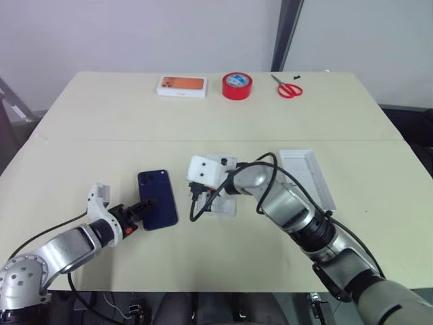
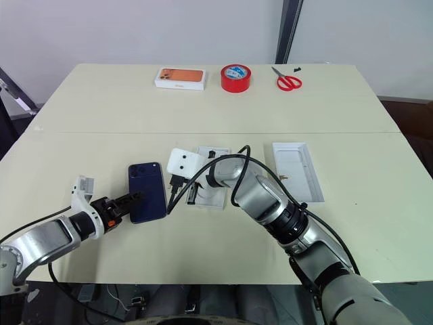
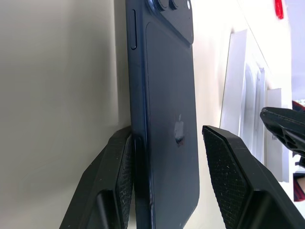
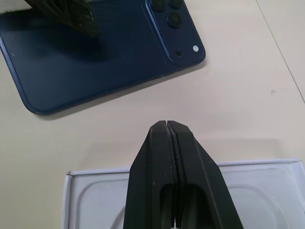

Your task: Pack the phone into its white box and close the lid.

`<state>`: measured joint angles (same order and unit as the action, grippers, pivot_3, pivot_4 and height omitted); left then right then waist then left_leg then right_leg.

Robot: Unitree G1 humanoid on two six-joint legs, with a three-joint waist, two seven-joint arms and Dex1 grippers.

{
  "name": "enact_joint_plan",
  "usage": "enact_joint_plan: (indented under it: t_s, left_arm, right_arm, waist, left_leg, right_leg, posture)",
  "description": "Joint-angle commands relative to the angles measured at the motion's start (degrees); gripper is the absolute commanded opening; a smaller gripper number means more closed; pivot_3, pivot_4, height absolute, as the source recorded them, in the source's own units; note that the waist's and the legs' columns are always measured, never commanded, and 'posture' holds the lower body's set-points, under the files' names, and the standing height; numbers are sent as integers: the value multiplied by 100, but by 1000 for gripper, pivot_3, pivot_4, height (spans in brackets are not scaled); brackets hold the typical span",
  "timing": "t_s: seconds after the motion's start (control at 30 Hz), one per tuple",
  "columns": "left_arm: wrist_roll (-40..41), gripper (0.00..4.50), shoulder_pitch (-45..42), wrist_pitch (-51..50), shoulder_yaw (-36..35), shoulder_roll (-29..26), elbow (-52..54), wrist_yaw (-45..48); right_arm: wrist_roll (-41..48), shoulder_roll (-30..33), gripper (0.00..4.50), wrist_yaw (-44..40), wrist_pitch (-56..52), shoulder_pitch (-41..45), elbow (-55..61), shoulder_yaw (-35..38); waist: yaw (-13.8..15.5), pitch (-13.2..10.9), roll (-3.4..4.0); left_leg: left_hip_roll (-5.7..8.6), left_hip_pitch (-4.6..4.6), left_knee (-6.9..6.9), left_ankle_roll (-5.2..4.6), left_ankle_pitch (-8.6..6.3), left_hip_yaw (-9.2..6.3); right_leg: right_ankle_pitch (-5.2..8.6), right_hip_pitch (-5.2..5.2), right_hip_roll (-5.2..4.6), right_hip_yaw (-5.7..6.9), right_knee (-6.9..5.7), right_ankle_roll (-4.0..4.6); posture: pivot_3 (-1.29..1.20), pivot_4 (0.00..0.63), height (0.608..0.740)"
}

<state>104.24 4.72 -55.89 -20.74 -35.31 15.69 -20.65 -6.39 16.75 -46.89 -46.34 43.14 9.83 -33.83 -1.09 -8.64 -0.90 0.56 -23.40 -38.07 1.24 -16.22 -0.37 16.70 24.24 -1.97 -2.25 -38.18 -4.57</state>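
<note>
Left end effector (image 3: 167, 167) half-open astride the phone (image 1: 157, 198), not gripping | right end effector (image 4: 172, 143) shut, empty, above the white box (image 4: 267, 186) | clamp phone's edges squarely before lifting off the surface (image 1: 101, 122).

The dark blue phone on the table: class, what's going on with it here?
The glossy navy-blue smartphone lies camera-side up on the beige table, not yet packed. The left gripper sits at its left side with jaws open around it, one finger against the phone's edge. The right gripper, shut and empty, hovers over the shallow white cardboard box beside the phone. The white lid lies apart, further right.
</note>
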Motion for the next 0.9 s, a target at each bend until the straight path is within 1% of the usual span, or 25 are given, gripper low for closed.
enact_joint_plan:
  t_s: [0.03, 0.07, 0.13, 0.17, 0.2, 0.23, 0.37, 0.47, 0.6, 0.67, 0.73, 0.9]
  left_arm:
    - [161, 2071, -12, 135, 126, -24, 139, 105]
    - [176, 1786, -3, 168, 147, -20, 148, 103]
    - [208, 1056, 15, 229, 177, -21, 165, 103]
    - [227, 512, 31, 261, 182, -27, 177, 117]
    - [249, 147, 52, 299, 184, -39, 194, 138]
    - [272, 43, 76, 341, 175, -62, 225, 173]
    - [373, 43, 109, 493, 118, -116, 296, 261]
    - [573, 43, 60, 717, 51, -38, 323, 229]
    - [865, 43, -146, 1095, -56, 119, 372, 44]
    - [876, 43, -311, 1159, -43, 165, 422, -51]
    - [876, 43, -549, 1174, 67, 187, 490, -145]
    - [876, 43, -1327, 989, 701, 155, 348, -328]
  right_arm:
    - [55, -53, 0, 38, 19, 54, 212, 49]
    - [55, -55, 0, 40, 18, 55, 213, 51]
    - [55, -48, 0, 39, 14, 55, 220, 57]
    - [54, -43, 0, 39, 11, 53, 224, 58]
    - [55, -37, 0, 39, 9, 49, 230, 58]
    - [55, -28, 0, 40, 4, 43, 241, 56]
    - [62, -11, 0, 52, -8, 29, 274, 39]
    - [78, -8, 0, 67, -10, 46, 275, 52]
    - [104, 176, 0, 45, 51, 157, 192, 304]
    - [214, 390, 0, -59, 105, 178, 253, 568]
    - [507, 632, 0, -269, 191, 117, 454, 955]
    - [1446, 1400, 0, -988, 582, -374, 1002, 2002]
  waist:
    - [3, 0, 0]
    - [3, 0, 0]
    - [3, -1, -1]
    - [14, 0, -2]
    - [12, 0, -1]
    - [1, -1, 0]
    - [-11, -1, 0]
    - [-9, -3, 1]
    - [8, -6, -1]
    - [39, -7, -2]
    - [48, -13, -8]
    - [45, -21, -15]
  left_leg:
    - [0, 0, 0, 0, 0, 0]
    - [0, 0, 0, 0, 0, 0]
    - [0, -1, 0, 0, 0, 0]
    - [0, -1, 0, 0, 0, 0]
    - [0, 0, 0, 0, 0, 0]
    - [0, 3, 0, 0, 0, 0]
    - [0, 2, 2, 0, 0, 0]
    - [0, 2, 2, -1, 0, 0]
    - [0, -1, 2, -1, 0, 0]
    - [0, -3, 2, -1, 0, 0]
    - [1, -4, 1, -4, -2, 0]
    - [1, -10, 1, -10, -5, -2]
  right_leg:
    - [0, 0, 0, 0, 0, 0]
    - [0, 0, 0, 0, 1, 0]
    - [0, 0, 0, 0, 1, 0]
    - [0, 0, 0, 0, 1, 0]
    - [0, -3, -1, 1, 2, 0]
    - [0, -8, -4, 3, 3, 0]
    - [0, -3, -2, 2, 3, 1]
    - [1, -2, -2, 2, 2, 1]
    - [1, -2, -3, 3, 5, 1]
    - [1, -2, -3, 3, 7, 1]
    - [0, -6, -4, 5, 12, 1]
    - [0, -7, -4, 9, 18, -1]
  posture:
    - [0, 150, 733]
    - [0, 150, 733]
    - [0, 150, 733]
    - [0, 150, 733]
    - [0, 150, 733]
    - [0, 150, 733]
    - [0, 150, 733]
    - [0, 150, 733]
    - [0, 150, 733]
    - [0, 150, 733]
    - [0, 150, 733]
    - [0, 150, 733]
